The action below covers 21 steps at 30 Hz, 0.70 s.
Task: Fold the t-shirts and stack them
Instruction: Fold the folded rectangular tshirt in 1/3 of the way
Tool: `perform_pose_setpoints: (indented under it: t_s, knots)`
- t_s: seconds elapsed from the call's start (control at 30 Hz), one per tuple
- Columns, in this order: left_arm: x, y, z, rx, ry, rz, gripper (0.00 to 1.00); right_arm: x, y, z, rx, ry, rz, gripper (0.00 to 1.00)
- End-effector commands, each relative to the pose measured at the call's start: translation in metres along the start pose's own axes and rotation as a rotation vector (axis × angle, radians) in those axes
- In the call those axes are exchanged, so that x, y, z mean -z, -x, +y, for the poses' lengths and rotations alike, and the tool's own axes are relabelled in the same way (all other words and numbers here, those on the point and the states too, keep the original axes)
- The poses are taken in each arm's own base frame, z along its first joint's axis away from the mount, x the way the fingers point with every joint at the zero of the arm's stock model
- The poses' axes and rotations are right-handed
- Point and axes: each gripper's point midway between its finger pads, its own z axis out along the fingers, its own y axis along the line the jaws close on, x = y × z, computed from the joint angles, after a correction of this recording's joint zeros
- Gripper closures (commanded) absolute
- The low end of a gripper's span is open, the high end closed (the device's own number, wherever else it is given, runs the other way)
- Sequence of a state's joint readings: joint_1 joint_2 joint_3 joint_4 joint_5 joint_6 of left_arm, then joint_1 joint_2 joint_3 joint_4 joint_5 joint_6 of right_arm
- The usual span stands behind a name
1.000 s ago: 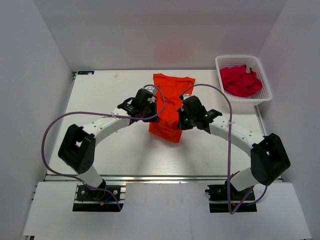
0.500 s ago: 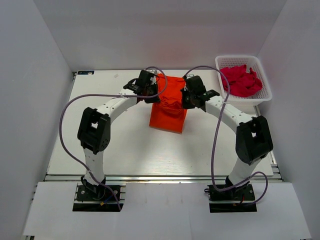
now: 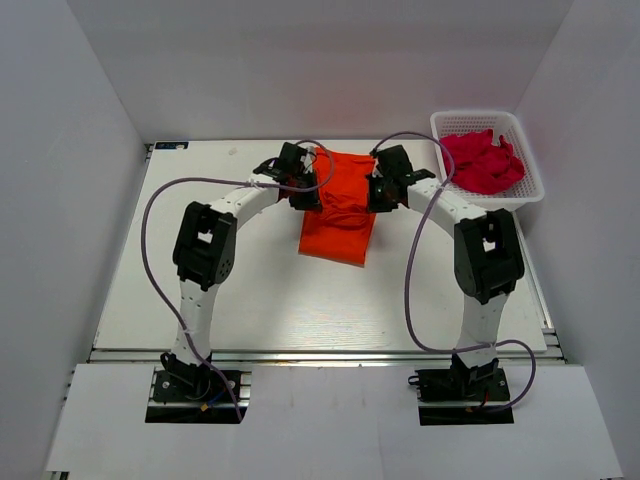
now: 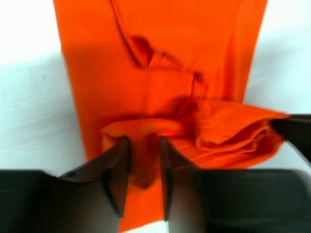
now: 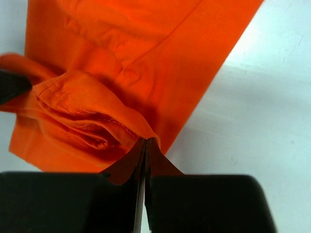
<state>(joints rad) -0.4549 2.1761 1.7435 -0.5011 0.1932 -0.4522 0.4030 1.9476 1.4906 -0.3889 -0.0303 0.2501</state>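
Observation:
The bright orange-red t-shirt [image 3: 338,222] lies folded lengthwise at the table's far middle, its carried end bunched on top between both grippers. My left gripper [image 3: 308,194] sits at the shirt's left edge. In the left wrist view its jaws [image 4: 144,141] stand a little apart, with a loose fold of the t-shirt [image 4: 160,43] between them. My right gripper [image 3: 379,193] is at the shirt's right edge. The right wrist view shows it [image 5: 147,141] shut on the hem of the t-shirt [image 5: 160,43]. Crimson-pink t-shirts [image 3: 481,161] lie heaped in the basket.
The white lattice basket [image 3: 478,116] stands at the back right corner. Grey walls close in the table on three sides. Purple cables arch over both arms, and the arms reach far towards the back edge.
Both grippers carried the shirt's near end away from the bases and over its far part, folding it shorter. The left jaws have parted; the right stays shut.

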Motion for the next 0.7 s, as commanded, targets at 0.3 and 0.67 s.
perform_pose_setpoints:
  t_s: [0.3, 0.67]
  knots:
    - [0.057, 0.106, 0.015, 0.022, 0.000, -0.260, 0.00, 0.016, 0.094, 0.010, 0.089, 0.151, -0.167, 0.10]
    - [0.113, -0.007, 0.028, -0.016, -0.044, -0.218, 0.00, 0.049, -0.017, 0.101, 0.247, 0.572, -0.038, 0.10]
